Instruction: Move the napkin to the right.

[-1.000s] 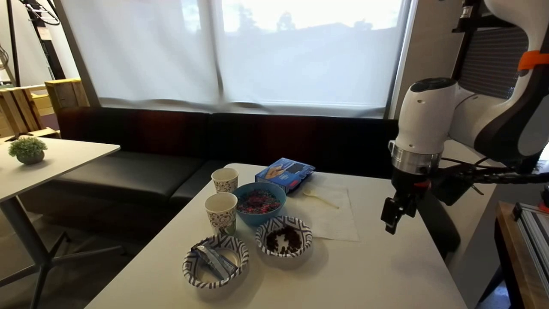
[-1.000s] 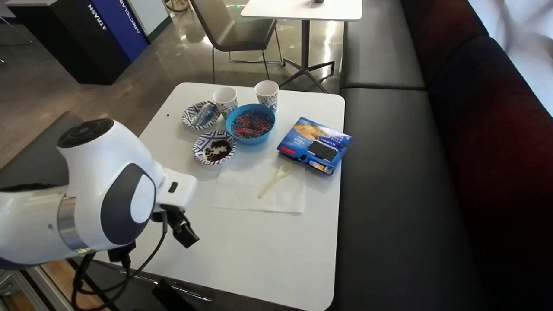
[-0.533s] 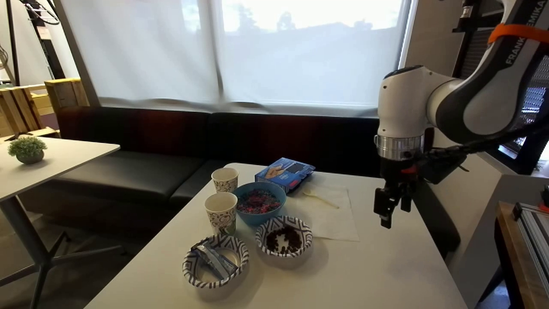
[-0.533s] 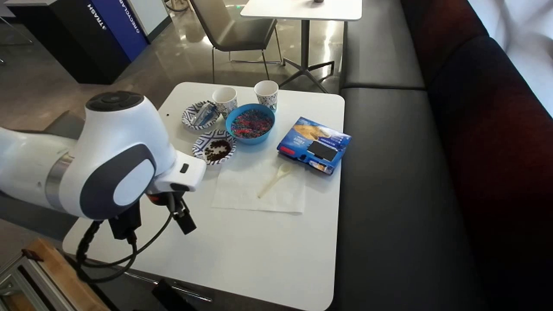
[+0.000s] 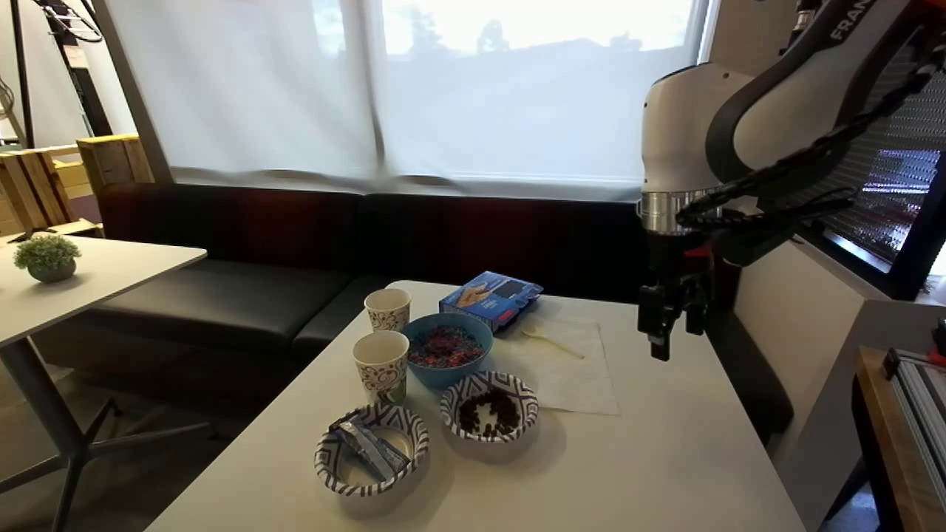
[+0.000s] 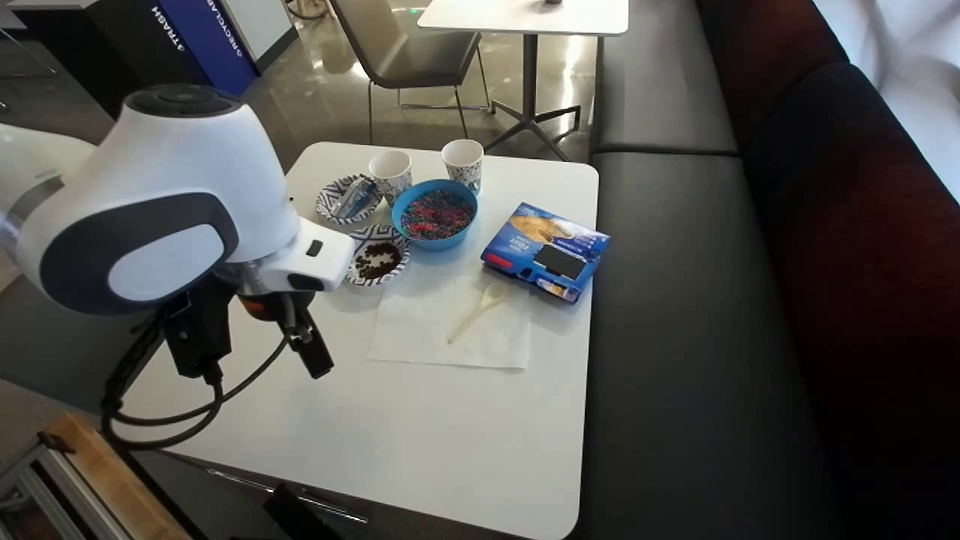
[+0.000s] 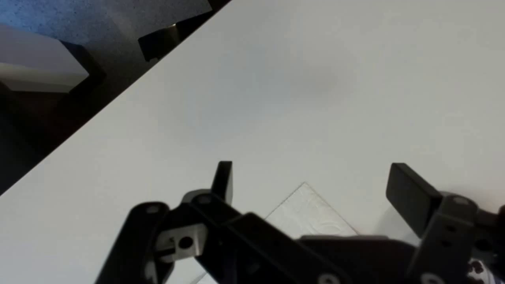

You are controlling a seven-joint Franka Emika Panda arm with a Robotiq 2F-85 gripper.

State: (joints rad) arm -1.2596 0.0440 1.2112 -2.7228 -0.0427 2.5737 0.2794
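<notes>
Operator: What is the condition of the gripper (image 7: pixel 311 173)?

Technician: The fingers (image 7: pixel 410 197) are spread wide apart above the table (image 6: pixel 450 435).

Operator: Where is the napkin (image 6: pixel 424 322)?

Technician: The napkin lies flat on the table, apart from the gripper. A pale spoon (image 6: pixel 492 296) rests on it. In both exterior views, a blue box (image 6: pixel 547 251) and a patterned bowl (image 5: pixel 528 406) of dark pieces (image 5: pixel 506 410) sit just beside it. The gripper is not in contact with the napkin.

has pale shades (image 5: pixel 532 111), brightly lit from behind, above a long dark bench (image 5: pixel 222 292); shows a grey-brown chair (image 6: pixel 431 64) near a white pedestal table (image 6: pixel 517 18) on glossy floor (image 6: pixel 326 97).
</notes>
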